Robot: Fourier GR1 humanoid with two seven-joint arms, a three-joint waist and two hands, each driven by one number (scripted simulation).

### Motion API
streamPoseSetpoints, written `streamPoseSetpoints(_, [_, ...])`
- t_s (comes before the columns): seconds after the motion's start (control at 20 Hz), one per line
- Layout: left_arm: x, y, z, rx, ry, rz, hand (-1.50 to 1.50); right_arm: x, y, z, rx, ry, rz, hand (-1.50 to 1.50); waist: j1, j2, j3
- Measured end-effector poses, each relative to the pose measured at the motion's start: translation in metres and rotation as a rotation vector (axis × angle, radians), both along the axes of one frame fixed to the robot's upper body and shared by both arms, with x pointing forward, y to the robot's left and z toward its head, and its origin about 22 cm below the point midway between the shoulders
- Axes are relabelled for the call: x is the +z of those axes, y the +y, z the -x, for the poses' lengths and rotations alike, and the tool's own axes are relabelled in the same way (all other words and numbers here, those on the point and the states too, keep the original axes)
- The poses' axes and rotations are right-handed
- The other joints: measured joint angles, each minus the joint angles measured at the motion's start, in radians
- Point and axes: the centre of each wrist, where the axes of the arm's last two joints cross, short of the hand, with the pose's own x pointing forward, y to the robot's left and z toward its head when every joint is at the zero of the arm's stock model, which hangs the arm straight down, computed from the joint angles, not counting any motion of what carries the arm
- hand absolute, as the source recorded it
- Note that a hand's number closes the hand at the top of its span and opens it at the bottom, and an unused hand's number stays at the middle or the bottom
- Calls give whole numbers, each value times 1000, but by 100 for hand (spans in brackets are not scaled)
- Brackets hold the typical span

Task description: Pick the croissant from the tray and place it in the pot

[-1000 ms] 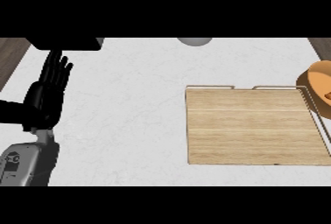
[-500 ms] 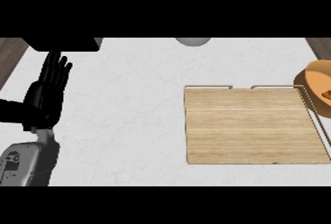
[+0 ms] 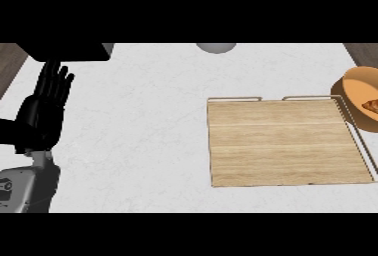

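- The wooden tray (image 3: pixel 288 145) lies flat on the white counter (image 3: pixel 148 110), and its slatted surface is bare.
- An orange pot (image 3: pixel 354 92) sits at the tray's far right corner, touching or just past the tray's thin metal rail; the picture's right edge cuts it off.
- The croissant (image 3: pixel 371 106) lies inside the pot, against its right side, and only a brown sliver of it shows at the picture's edge.
- The left hand (image 3: pixel 46 112) stands well to the left of the tray, fingers straight, pointing up and held close together, holding nothing.
- The croissant is well apart from that hand, with the whole tray between them.
- The right hand shows nowhere.
- A grey round thing (image 3: pixel 215 47) peeks in at the counter's far edge, beyond the tray's left corner.
- A dark block (image 3: pixel 66 51) sits just above the left hand's fingertips.
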Motion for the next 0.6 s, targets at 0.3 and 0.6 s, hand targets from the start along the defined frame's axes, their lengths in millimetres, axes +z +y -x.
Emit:
streamPoseSetpoints(0.3, [-5, -5, -4, 0, -2, 6, 0, -9, -11, 63, -35, -65, 18, -150, 2, 2, 0])
streamPoseSetpoints(0.6, [-6, -7, -2, -11, -2, 2, 0, -15, -22, 127, -56, -78, 28, -150, 6, 3, 0])
